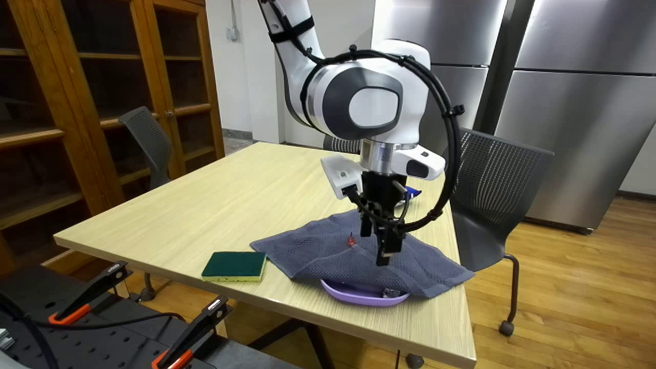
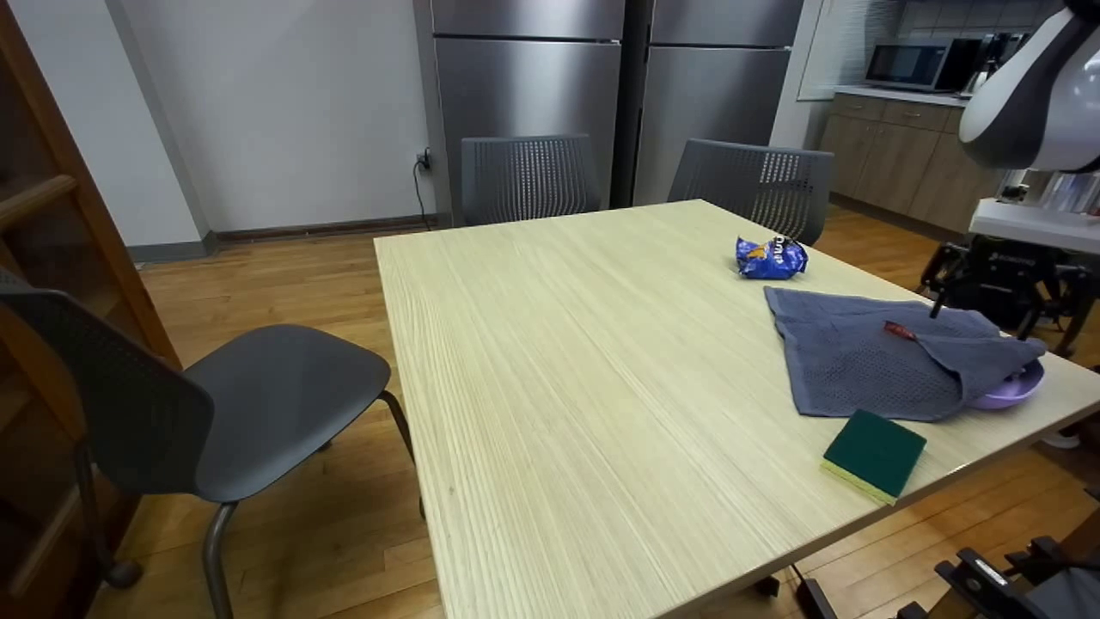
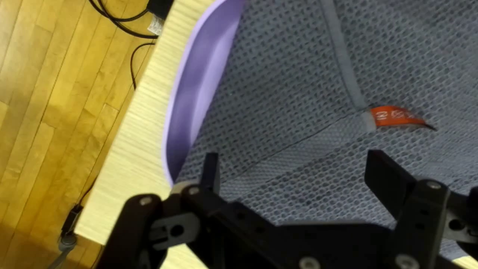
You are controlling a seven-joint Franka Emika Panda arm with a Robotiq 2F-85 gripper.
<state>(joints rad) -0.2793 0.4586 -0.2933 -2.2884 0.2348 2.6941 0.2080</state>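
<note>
At wrist-view bottom, the tool (image 3: 297, 174) is holding nothing, 2 fingers (image 3: 388, 183) wide apart; the gray cloth (image 3: 298, 112) is lying beneath, mid-frame.

In an exterior view you look slightly downward over the table (image 1: 220, 200), with the arm (image 1: 364, 97) near and close to the middle. In an exterior view you look downward too, but a chair (image 2: 284, 404) stands at the left and the right border cuts the arm. Both exterior views face the refrigerators (image 1: 579, 138) and share the sponge (image 1: 234, 265) and the towel (image 1: 323, 251). The wrist view looks from very near, steeply down past the gripper (image 3: 293, 170), onto this same towel.
</note>
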